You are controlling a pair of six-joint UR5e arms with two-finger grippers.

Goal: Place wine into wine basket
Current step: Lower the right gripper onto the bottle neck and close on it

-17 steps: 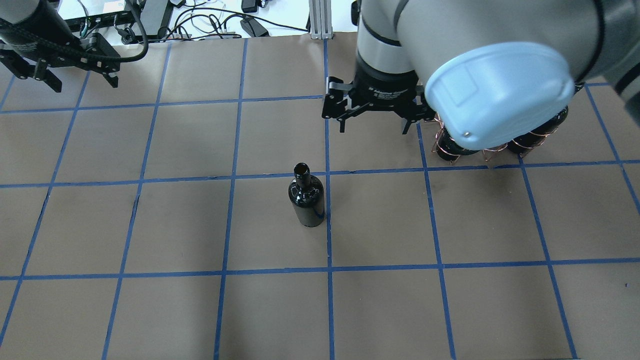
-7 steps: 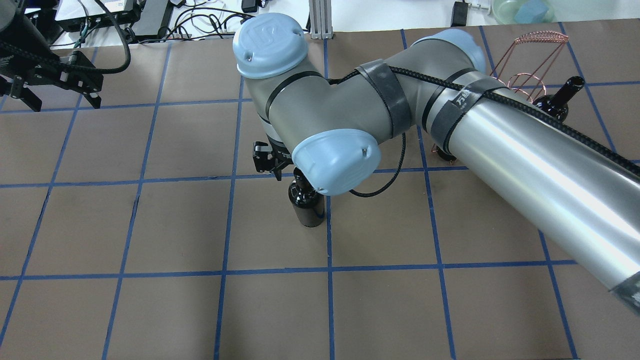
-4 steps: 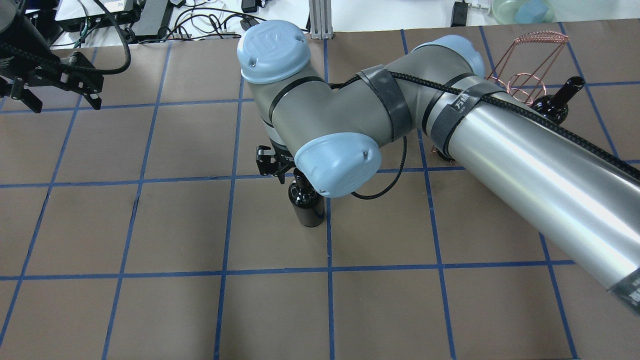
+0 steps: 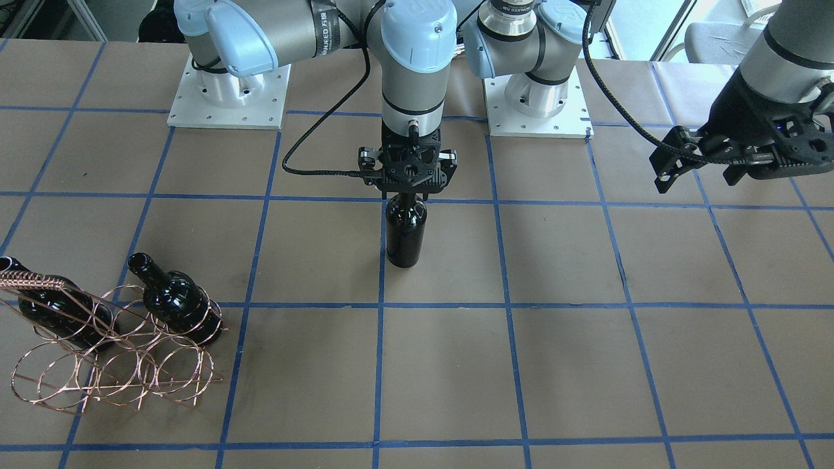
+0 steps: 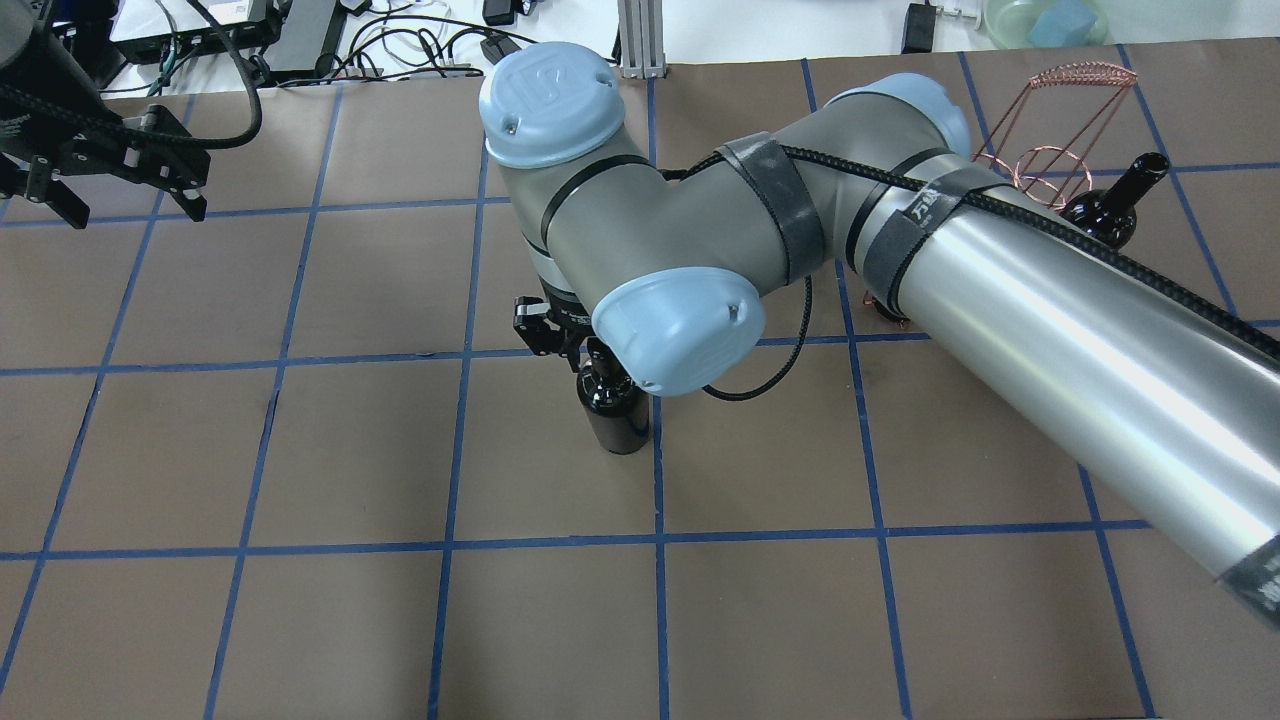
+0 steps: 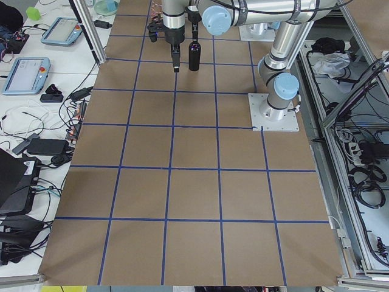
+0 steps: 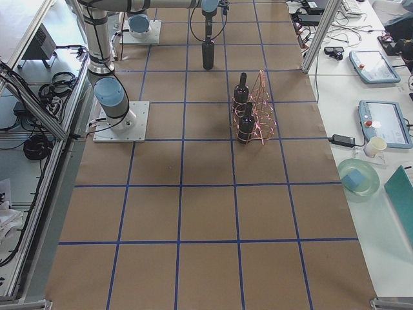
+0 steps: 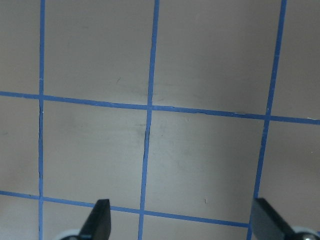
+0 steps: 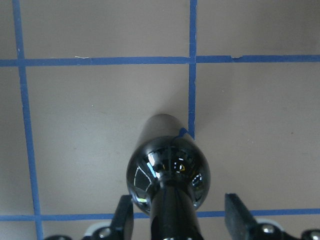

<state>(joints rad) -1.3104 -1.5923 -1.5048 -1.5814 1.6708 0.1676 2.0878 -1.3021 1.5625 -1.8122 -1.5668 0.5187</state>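
Straddling the wine bottle's (image 4: 405,234) neck mid-desk, your right pincer (image 9: 178,202) is closing, not yet clamped, evidently set for a top lift. Your left pincer (image 8: 180,212) hangs wide, idle. The wine basket (image 4: 29,281) sits by the desk's robot-right end.

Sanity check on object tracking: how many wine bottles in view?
3. One wine bottle upright mid-table under the right pincer; two bottles resting in the wine basket. None seem hidden.

The neck of the wine (image 9: 167,170) is straddled by the right claw (image 9: 178,200), with a gap left at each finger. Bare table (image 4: 586,365) is seen on all sides of the claw. Well off to its right and farther from the robot's base, the way is blocked by the wine basket (image 4: 111,371) and the two bottles (image 4: 176,299) in it.
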